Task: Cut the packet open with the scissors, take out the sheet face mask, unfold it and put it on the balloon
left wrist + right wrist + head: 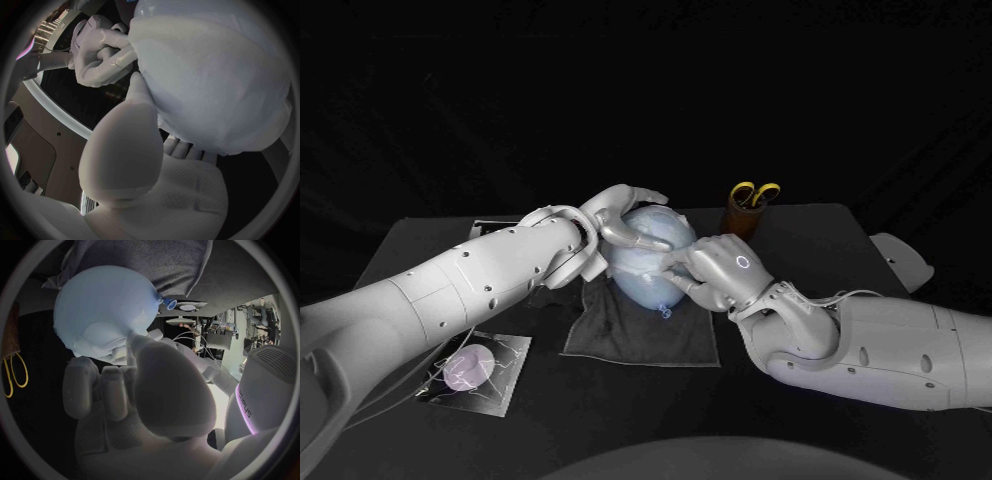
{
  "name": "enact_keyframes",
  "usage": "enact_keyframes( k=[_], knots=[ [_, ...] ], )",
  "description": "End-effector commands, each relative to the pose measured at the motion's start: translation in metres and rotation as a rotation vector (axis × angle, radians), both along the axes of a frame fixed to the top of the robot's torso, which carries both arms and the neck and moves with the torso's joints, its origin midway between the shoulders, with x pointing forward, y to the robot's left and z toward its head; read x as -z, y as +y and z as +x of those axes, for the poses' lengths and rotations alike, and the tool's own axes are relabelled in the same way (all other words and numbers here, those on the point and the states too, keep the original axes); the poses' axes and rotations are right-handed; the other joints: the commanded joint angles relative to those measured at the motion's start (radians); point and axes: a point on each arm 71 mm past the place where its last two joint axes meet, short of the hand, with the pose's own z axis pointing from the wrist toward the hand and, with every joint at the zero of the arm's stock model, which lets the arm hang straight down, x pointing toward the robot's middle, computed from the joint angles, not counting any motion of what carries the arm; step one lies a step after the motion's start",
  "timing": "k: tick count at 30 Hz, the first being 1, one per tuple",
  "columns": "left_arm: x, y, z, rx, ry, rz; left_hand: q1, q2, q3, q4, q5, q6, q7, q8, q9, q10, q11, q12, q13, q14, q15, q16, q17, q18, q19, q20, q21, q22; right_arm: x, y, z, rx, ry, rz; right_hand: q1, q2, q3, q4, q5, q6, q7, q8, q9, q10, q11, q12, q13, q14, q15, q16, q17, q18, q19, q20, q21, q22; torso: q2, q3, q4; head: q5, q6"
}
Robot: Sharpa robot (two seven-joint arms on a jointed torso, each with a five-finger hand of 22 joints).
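Both hands work the balloon: left hand cups it, right hand pinches the sheet face mask draped between them. Risk: an uneven tug peels the mask off or rolls the balloon free

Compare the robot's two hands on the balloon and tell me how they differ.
The left hand curls over the far top of the balloon, cradling it; the right hand sits at its near right side. The left hand's fingers wrap broadly, while the right hand's fingertips come together at the edge of the sheet face mask, apparently pinching it. Both touch the mask-covered balloon over the dark cloth.
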Motion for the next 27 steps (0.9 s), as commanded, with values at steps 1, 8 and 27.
enact_keyframes(
  k=[1, 8, 27],
  knots=[
    [0.001, -0.001, -0.001, 0.008, 0.012, 0.002, 0.005, 0.007, 0.007, 0.000, 0.000, 0.001, 0.008, 0.005, 0.001, -0.002, 0.007, 0.001, 0.000, -0.004, 0.005, 0.002, 0.001, -0.008, -0.008, -0.001, -0.006, -0.001, -0.001, 0.002, -0.001, -0.011, -0.034, -0.014, -0.009, 0.007, 0.011, -0.001, -0.004, 0.001, -0.009, 0.009, 0.006, 0.104, -0.010, 0.003, 0.263, 0.104, -0.010, 0.003, 0.263, -0.018, 0.006, -0.001, 0.006, 0.150, 0.000, 0.0001, 0.0001, 0.000, 0.000],
    [0.001, -0.001, 0.000, 0.008, 0.013, 0.001, 0.005, 0.007, 0.007, 0.000, 0.000, 0.001, 0.008, 0.005, 0.001, -0.002, 0.007, 0.001, 0.000, -0.004, 0.005, 0.002, 0.001, -0.008, -0.008, -0.001, -0.006, -0.001, -0.005, 0.002, -0.005, -0.034, -0.059, -0.002, -0.030, 0.001, 0.055, -0.013, -0.006, 0.013, -0.022, 0.052, 0.035, 0.104, -0.022, 0.003, 0.263, 0.104, -0.019, 0.003, 0.263, -0.026, 0.030, -0.011, 0.039, 0.172, 0.000, 0.0000, -0.0002, -0.002, 0.000],
    [0.001, 0.000, 0.000, 0.008, 0.014, 0.000, 0.006, 0.008, 0.008, 0.000, 0.000, -0.002, 0.009, 0.004, 0.000, -0.004, 0.008, 0.001, 0.000, -0.007, 0.006, 0.001, 0.000, -0.008, -0.008, -0.001, -0.006, -0.001, -0.009, -0.012, -0.022, -0.046, 0.033, -0.058, -0.072, -0.002, 0.085, 0.003, -0.005, 0.003, -0.034, 0.118, 0.105, 0.104, -0.032, 0.003, 0.263, 0.104, -0.027, 0.003, 0.263, -0.028, 0.033, -0.017, 0.043, 0.179, -0.001, -0.0008, -0.0019, 0.000, 0.002]
  ],
)
